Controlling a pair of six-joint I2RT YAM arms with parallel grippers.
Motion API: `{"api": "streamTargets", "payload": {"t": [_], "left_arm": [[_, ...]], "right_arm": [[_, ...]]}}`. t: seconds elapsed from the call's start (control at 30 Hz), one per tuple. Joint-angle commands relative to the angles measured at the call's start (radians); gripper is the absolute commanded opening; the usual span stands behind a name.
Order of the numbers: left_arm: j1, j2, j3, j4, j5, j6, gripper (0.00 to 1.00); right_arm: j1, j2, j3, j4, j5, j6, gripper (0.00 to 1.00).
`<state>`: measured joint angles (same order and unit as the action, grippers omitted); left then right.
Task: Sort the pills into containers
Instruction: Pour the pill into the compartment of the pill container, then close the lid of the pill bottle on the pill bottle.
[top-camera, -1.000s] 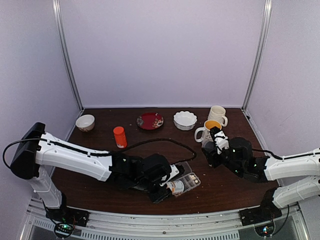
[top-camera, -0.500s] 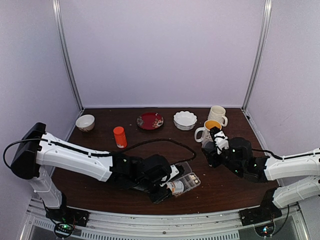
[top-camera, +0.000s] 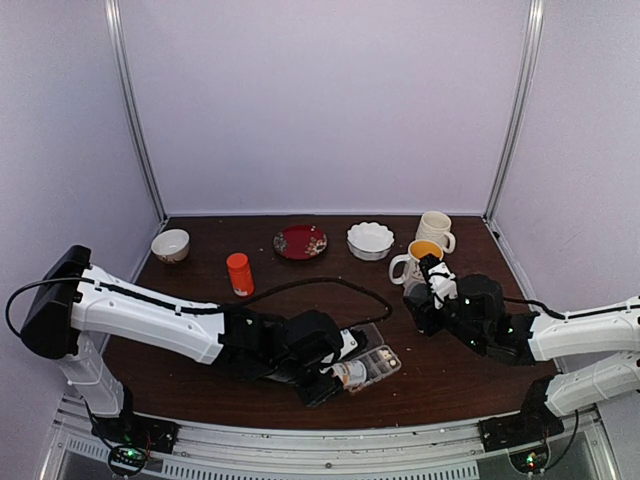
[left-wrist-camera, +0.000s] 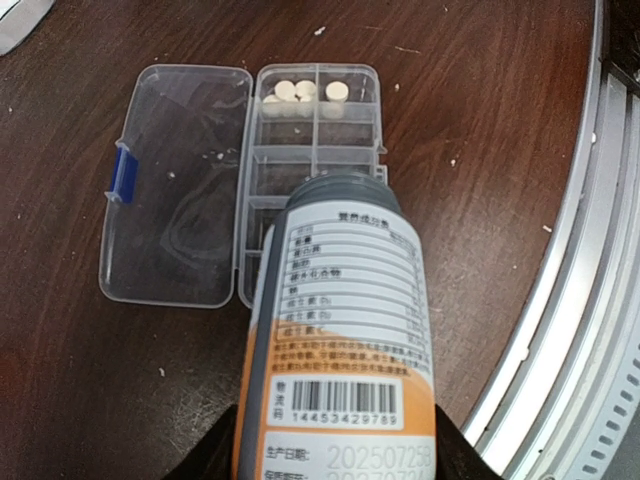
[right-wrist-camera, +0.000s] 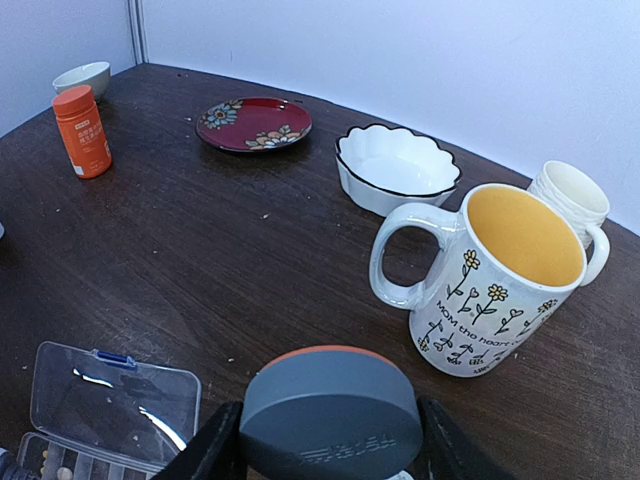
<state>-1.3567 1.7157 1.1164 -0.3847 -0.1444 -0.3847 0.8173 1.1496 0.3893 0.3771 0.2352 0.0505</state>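
Pills (left-wrist-camera: 305, 89): a few white ones sit in the far-end compartments of the organiser box (left-wrist-camera: 318, 150). The middle cells look bare and the near ones are hidden behind the bottle. The box is near-centre on the table (top-camera: 440, 372), with its lid (left-wrist-camera: 175, 190) lying flat open beside it.

Left gripper (left-wrist-camera: 335, 445) is clamped on the body of an orange-labelled bottle (left-wrist-camera: 345, 300), tipped with its grey end over the near cells. Can't tell if that end is open.

Right gripper (right-wrist-camera: 330, 440) is clamped on a round grey cap (right-wrist-camera: 330, 405), off to the right and well apart from the box. Probably that bottle's cap.

My read of the step: dosing pills from the bottle into one cell.
- Keep the mouth low and centred over a single cell.
- Tilt slowly with small shakes, or the pellets will hop the dividers.
- Don't nudge the box: it looks light and nothing pins it.

Around, left to right:
- The small bowl (top-camera: 170, 244), orange bottle (top-camera: 239, 273), red plate (top-camera: 300, 241) and scalloped white bowl (top-camera: 370, 240) are all at the back and out of the way.
- A black cable (top-camera: 320, 283) loops behind the box, apart from it.
- The flowered mug (right-wrist-camera: 500, 290) is just beside the right gripper, so it could get bumped if that arm swings.
- The cream mug (right-wrist-camera: 568, 195) sits behind it.
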Motion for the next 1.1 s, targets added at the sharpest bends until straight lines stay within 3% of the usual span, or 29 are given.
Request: {"api": "streamTargets", "payload": {"t": [0.0, 0.2, 0.8, 1.07], "left_arm": [[-0.004, -0.042, 0.008, 0.021, -0.055, 0.017, 0.0], [0.003, -0.049, -0.024, 0.057, -0.054, 0.023, 0.0], [0.017, -0.21, -0.383, 0.658, -0.042, 0.052, 0.0], [0.021, -0.284, -0.461, 0.822, -0.095, 0.089, 0.0]], "right_arm": [[-0.007, -0.006, 0.029, -0.003, 0.001, -0.008, 0.0], [-0.007, -0.01, 0.028, -0.007, 0.003, -0.008, 0.0], [-0.007, -0.005, 0.028, -0.007, 0.002, -0.006, 0.0], [-0.006, -0.003, 0.026, -0.006, 0.006, -0.006, 0.0]]}}
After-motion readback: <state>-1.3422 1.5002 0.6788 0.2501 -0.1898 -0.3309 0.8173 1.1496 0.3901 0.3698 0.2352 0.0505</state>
